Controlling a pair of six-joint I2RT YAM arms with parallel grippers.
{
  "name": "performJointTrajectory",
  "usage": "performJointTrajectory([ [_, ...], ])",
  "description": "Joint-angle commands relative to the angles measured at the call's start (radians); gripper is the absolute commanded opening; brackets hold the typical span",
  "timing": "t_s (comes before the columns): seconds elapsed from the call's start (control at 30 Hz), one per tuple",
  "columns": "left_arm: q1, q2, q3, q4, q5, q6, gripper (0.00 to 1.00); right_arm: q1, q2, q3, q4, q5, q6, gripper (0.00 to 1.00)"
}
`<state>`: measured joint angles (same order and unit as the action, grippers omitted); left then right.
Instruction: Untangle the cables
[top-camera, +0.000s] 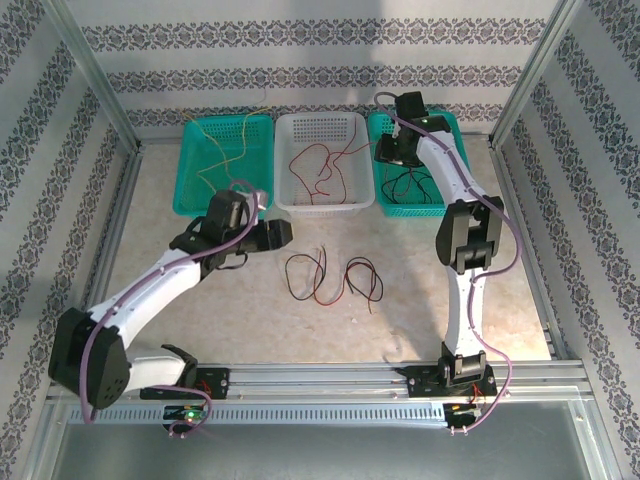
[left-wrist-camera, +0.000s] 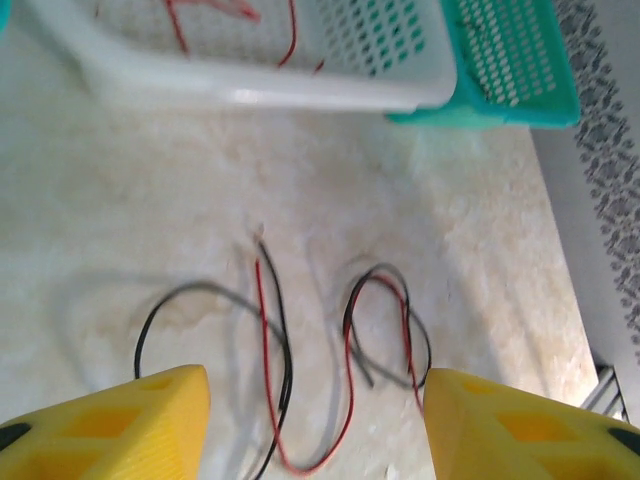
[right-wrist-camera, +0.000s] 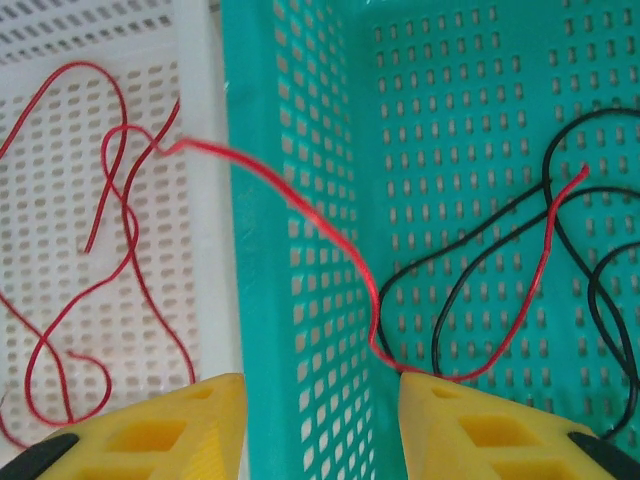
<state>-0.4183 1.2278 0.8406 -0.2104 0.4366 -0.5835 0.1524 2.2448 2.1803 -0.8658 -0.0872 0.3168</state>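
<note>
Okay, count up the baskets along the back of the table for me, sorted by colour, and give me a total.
Teal baskets: 2, one at the left and one at the right
White baskets: 1, in the middle
Total: 3

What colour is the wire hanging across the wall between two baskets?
Red. The wire shows best in the right wrist view.

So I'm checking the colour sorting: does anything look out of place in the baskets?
Yes. One red cable drapes over the wall between the white basket and the right teal basket, its end lying among the black cables, mixing colours.
</note>
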Motion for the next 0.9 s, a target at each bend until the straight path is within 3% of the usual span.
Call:
performJointTrajectory([
  [0.0, -0.014, -0.035, -0.071, 0.010, 0.023, -0.001, 0.59, -0.015, 0.036, 0.071, 0.035, -0.007, -0.022, 0.45],
  [0.53, -0.016, -0.028, -0.072, -0.079, 0.014, -0.003, 0.55, -0.021, 0.261, 0.345, 0.018, -0.030, -0.034, 0.40],
  [0.87, -0.015, -0.031, -0.049, -0.115, 0.001, 0.017, 0.54, -0.038, 0.275, 0.343, 0.049, -0.034, -0.042, 0.19],
])
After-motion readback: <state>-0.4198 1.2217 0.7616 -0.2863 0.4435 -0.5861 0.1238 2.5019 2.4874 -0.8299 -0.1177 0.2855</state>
